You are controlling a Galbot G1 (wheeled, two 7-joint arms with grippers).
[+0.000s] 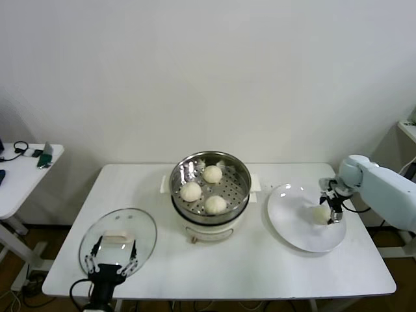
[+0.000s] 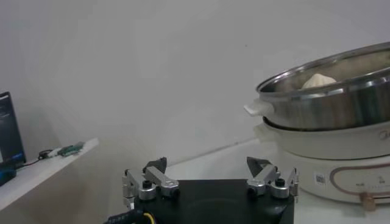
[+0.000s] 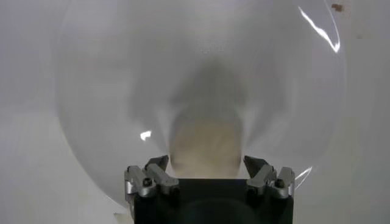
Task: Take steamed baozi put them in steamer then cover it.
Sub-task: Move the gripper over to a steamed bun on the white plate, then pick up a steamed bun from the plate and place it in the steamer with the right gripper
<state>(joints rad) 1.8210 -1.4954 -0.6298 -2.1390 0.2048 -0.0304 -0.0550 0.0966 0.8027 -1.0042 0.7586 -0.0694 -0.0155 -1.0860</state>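
Three steamed baozi lie in the shiny steamer, which sits on its white pot base at the table's middle. A fourth baozi rests on the white plate at the right. My right gripper is lowered over it, open, one finger on each side with small gaps; in the right wrist view the baozi fills the space between the fingers of that gripper. The glass cover lies flat at the front left. My left gripper hovers open well above it, holding nothing.
A white side table with a phone and cables stands off to the left. The left wrist view shows the left gripper, the steamer and one baozi top beyond it. The plate reaches close to the table's right front edge.
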